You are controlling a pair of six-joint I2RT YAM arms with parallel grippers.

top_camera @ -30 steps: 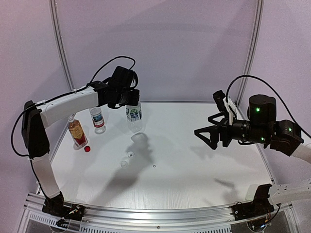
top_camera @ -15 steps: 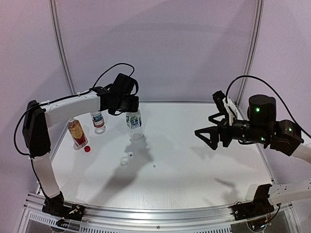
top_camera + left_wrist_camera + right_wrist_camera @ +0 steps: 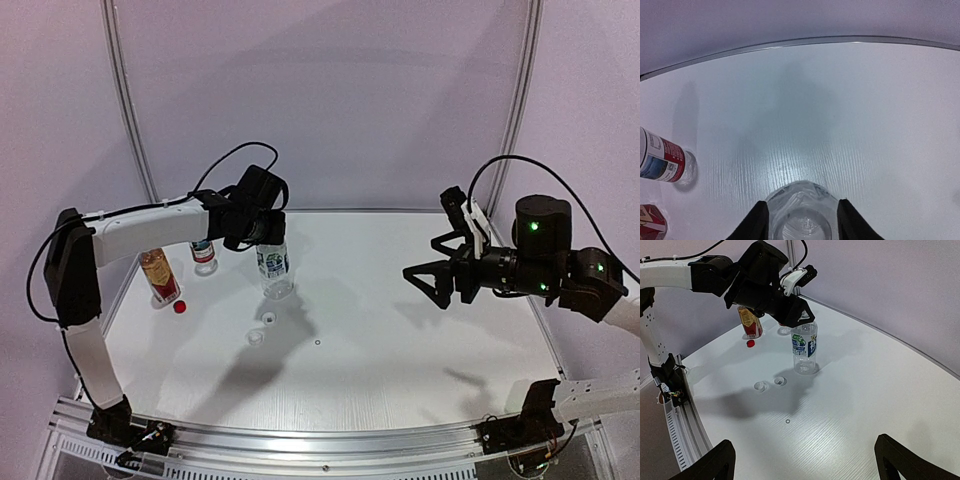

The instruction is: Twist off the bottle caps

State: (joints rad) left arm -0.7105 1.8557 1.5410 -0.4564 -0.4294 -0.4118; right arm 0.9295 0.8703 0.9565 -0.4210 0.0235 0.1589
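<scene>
Three caps lie loose on the table (image 3: 420, 360), so I judge the unscrewing all but finished. I read the overhead view as a dial centred on the table. The two whitish caps (image 3: 268, 319) sit close together near nine o'clock. The red cap (image 3: 180, 307) lies farther out the same way, just beside the amber bottle (image 3: 158, 275). The blue-white-red labelled bottle (image 3: 204, 256) stands near ten o'clock, partly behind my left arm.

My left gripper (image 3: 802, 222) hangs over the green-blue labelled bottle (image 3: 804, 346), which stands upright between ten and eleven o'clock. One finger sits on each side of its open mouth. I cannot tell whether they pinch the neck or stand just off it. My right gripper (image 3: 422, 278) is spread wide and empty, well apart at about three o'clock, above the table.

The clear bottle looks empty and thin-walled, so I expect it to be light, easy to tip and soft in the belly. The stiff threaded neck is where I would take it, never the label band. The caps look small, low and light and would probably skid, so I would pinch one across its ribbed rim, coming straight down.
</scene>
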